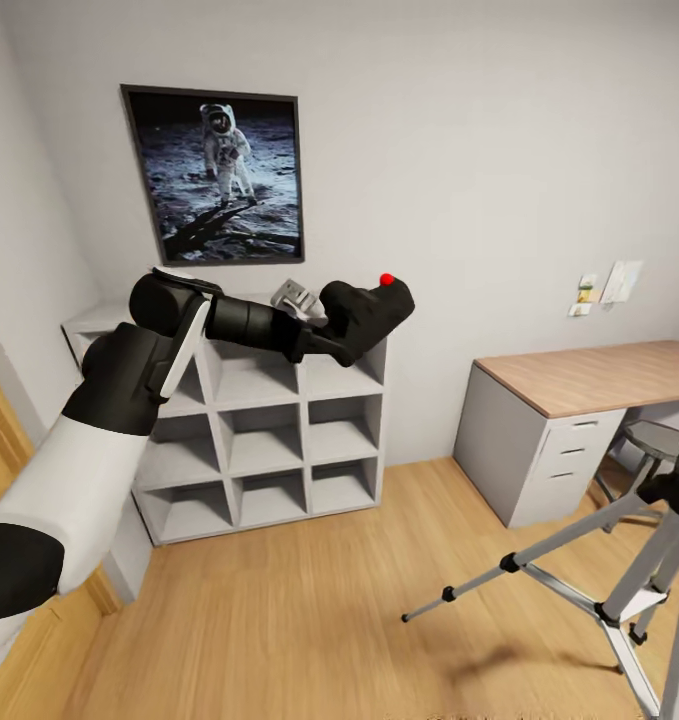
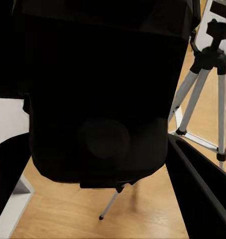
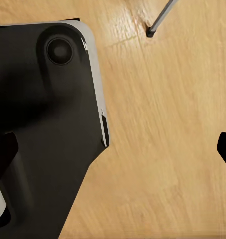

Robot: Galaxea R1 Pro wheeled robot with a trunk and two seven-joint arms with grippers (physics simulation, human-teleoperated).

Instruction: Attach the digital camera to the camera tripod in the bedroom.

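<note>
left pincer [image 1: 324, 335] clamps the digital camera [image 1: 364, 312], raised before the white cube shelf [image 1: 269, 430]; camera tripod [image 1: 619, 580] stands near the desk [image 1: 589, 375]. right pincer's width: cannot tell.

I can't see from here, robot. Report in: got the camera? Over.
Left end effector shut on digital camera, held up before the cube shelf. Camera tripod on floor at right, beside desk. Right end effector open over bare floor.

digital camera [image 1: 364, 310]: matt black plastic look
camera tripod [image 1: 619, 575]: smooth silver-grey metal legs, black joints
floor [image 1: 309, 610]: light wood planks
desk [image 1: 599, 375]: wood top
shelf [image 1: 269, 430]: matt white
</note>
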